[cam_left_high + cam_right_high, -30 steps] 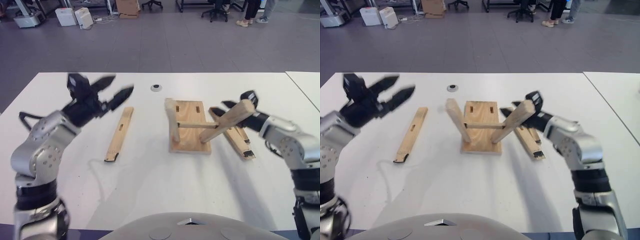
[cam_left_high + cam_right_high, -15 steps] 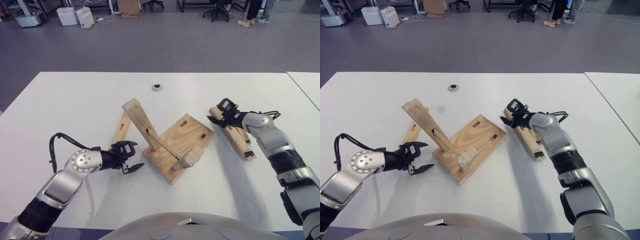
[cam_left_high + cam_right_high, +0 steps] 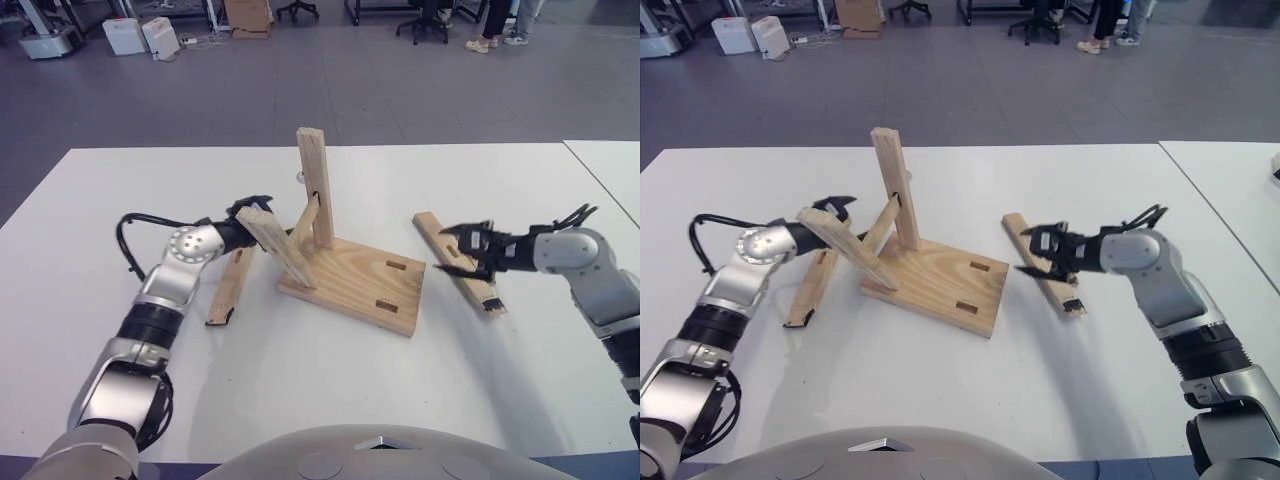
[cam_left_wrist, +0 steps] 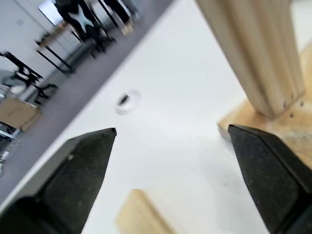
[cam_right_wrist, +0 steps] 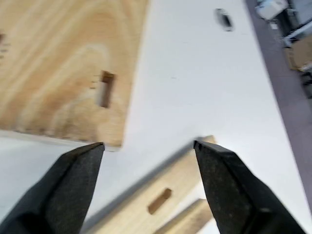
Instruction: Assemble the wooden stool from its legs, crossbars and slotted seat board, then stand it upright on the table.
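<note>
**A:** Where is the seat board?

**B:** The seat board (image 3: 352, 284) lies flat in the middle of your counter (image 3: 300, 390). Two slots show near its right side.

**A:** And the legs?

**B:** The upright leg (image 3: 314, 187) stands at the board's far left corner. The tilted leg (image 3: 272, 245) leans beside it, with its lower end on the board's left edge and its upper end out over the counter. A crossbar (image 3: 303, 222) runs between the two.

**A:** What is the left hand doing?

**B:** Your left hand (image 4: 171, 129) sits right at the upper end of the tilted leg. Its fingers are spread wide and are not clamped on anything. From the wrist view, wood shows low between them and the upright leg rises beyond. You cannot tell whether a finger touches the tilted leg.

**A:** And the right?

**B:** Your right hand (image 3: 442, 250) hangs over the slotted bar (image 3: 452, 262), which lies on the counter just right of the board. The fingers gape wide with nothing between them. The hand points toward the board, and it looks slightly above the bar rather than on it.

**A:** Any other parts?

**B:** A loose bar (image 3: 230, 285) lies flat on the counter left of the board. Its far end passes under the tilted leg and its dark-tipped end points toward you. A small round disc (image 4: 125, 100) sits farther back on the counter, well apart from the wood.
</note>
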Available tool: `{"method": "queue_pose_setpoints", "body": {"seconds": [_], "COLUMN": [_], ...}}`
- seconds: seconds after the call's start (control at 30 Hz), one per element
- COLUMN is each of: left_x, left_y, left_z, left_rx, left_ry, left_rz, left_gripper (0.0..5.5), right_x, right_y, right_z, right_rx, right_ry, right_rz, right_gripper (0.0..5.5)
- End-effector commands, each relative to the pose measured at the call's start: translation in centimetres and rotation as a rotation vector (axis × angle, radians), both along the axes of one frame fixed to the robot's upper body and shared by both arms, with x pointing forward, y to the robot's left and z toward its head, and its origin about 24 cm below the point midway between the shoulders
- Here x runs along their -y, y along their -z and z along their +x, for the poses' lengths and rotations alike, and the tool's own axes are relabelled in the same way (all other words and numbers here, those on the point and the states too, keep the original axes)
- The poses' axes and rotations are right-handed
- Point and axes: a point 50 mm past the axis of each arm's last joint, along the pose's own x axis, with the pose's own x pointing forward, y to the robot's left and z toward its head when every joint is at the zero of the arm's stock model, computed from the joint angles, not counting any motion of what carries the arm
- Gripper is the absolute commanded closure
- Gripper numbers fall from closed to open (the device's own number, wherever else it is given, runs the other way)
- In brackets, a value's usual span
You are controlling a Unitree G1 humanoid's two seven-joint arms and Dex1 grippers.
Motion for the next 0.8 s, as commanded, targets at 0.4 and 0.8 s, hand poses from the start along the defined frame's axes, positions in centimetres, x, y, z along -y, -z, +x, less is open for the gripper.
{"method": "queue_pose_setpoints", "body": {"seconds": [0.4, 0.8], "left_x": [5.1, 5.6], "left_y": [4.8, 4.9], "left_z": [-3.6, -0.7], "left_rx": [-0.174, -0.027], "left_ry": [0.115, -0.025], "left_rz": [0.080, -0.014], "left_gripper": [1.27, 1.27], "right_x": [-5.8, 4.7], "right_y": [7.5, 2.3], "right_z": [2.4, -0.4], "right_rx": [-0.188, 0.085], "right_ry": [-0.044, 0.754], "right_rz": [0.180, 0.577], "right_gripper": [2.09, 2.09]}}
